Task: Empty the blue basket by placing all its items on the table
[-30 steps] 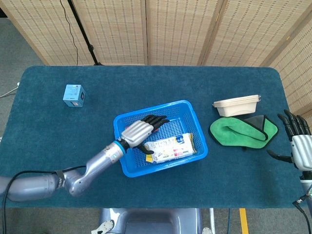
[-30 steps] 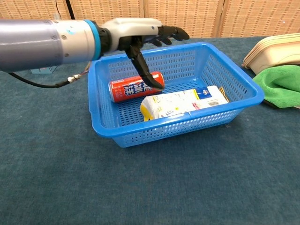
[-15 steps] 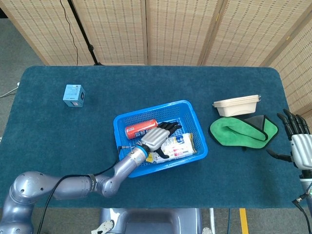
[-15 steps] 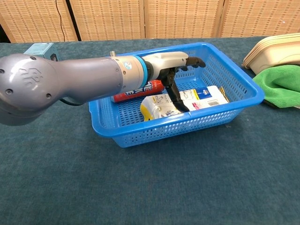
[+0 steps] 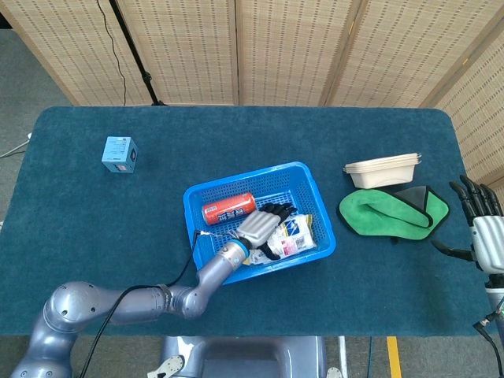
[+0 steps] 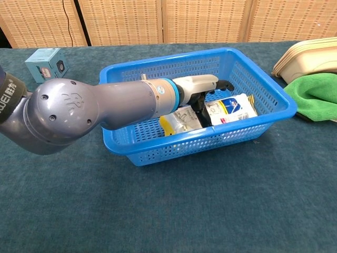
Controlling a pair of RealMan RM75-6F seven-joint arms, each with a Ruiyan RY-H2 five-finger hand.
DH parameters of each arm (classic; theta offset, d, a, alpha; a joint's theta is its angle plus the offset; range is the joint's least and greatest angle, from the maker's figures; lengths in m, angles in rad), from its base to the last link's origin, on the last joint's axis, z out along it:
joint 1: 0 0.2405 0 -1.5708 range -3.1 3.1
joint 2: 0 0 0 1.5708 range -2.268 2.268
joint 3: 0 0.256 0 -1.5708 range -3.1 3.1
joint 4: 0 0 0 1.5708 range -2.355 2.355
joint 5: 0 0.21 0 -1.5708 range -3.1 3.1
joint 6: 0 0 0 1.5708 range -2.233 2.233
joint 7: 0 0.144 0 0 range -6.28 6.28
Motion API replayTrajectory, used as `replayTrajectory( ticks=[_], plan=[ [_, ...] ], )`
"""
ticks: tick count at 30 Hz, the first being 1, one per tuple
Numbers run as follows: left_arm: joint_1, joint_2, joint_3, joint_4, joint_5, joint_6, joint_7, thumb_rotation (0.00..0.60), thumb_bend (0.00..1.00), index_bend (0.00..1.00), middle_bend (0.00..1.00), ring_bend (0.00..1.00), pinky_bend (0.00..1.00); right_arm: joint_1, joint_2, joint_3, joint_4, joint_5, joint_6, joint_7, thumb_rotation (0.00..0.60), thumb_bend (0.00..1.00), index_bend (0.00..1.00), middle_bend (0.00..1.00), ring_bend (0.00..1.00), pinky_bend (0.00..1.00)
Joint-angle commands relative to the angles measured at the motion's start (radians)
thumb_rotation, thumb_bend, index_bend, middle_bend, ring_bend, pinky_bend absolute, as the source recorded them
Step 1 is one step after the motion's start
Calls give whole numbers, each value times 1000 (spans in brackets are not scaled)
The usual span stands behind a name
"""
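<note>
Can lies behind packet in the basket.

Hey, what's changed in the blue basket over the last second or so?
The left hand moved off the red can toward the near side of the blue basket and came down onto the white packet, fingers still open over it; whether it grips is unclear. The packet looks bunched and slightly shifted. The can, blue box, green cloth, trays and right hand stayed put.

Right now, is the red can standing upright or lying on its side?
Lying on its side. The red can rests lengthwise on the blue basket floor, behind the left hand.
</note>
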Motion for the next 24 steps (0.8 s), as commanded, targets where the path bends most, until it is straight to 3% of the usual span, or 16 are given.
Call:
replayTrajectory(
  ticks=[1,5,7,8,10,11,13,17,24],
  plan=[
    [-3,-10,1,9,-5,-7,4,600,116,0,0,0,0,0,0,1,0,0,0,1,600,0,0,0,0,0],
    [-6,-22,-1,24,-6,-14,7,600,116,0,0,0,1,0,0,1,2,1,-1,3,600,0,0,0,0,0],
    [-9,-25,2,33,-10,-20,13,600,135,0,0,0,68,0,0,2,3,0,0,3,600,0,0,0,0,0],
    [-11,-28,1,38,-12,-18,17,600,177,16,2,16,168,0,0,2,3,0,1,4,600,0,0,0,0,0],
    [-12,-40,-2,51,-12,0,24,600,316,135,68,125,370,0,0,2,3,-1,2,4,600,0,0,0,0,0],
    [-11,-48,-4,56,-11,10,26,600,407,246,144,222,455,0,0,2,2,-2,2,4,600,0,0,0,0,0],
    [-9,-59,-10,63,-11,28,28,600,527,410,288,355,530,1,0,1,2,-3,2,3,600,0,0,0,0,0],
    [-1,-78,-25,69,8,76,29,600,626,515,380,436,554,1,0,1,1,-5,3,2,600,0,0,0,0,0],
    [42,-26,-74,-25,123,180,-29,600,638,528,395,446,555,1,0,-1,-4,-9,5,-3,600,0,0,0,0,0]
  ],
)
